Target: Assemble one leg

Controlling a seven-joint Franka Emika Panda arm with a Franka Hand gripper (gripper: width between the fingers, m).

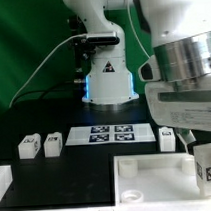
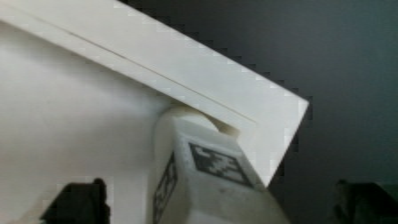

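One leg (image 1: pixel 208 164), a small white block with a marker tag, stands at the front right corner of the large white tray-like piece (image 1: pixel 156 181) on the exterior view's right. My gripper (image 1: pixel 195 141) is just above it. In the wrist view the leg (image 2: pixel 210 165) rises at the corner of the tray-like piece (image 2: pixel 89 95) and lies between my two dark fingers (image 2: pixel 75 200). There is a gap on each side of the leg. The gripper (image 2: pixel 219 198) is open around the leg and not touching it.
Two more legs (image 1: pixel 31 146) (image 1: pixel 53 144) lie on the exterior view's left, and another (image 1: pixel 166 138) right of the marker board (image 1: pixel 113 133). The robot base (image 1: pixel 108 83) stands behind the board. A white block (image 1: pixel 3 181) sits at the front left edge.
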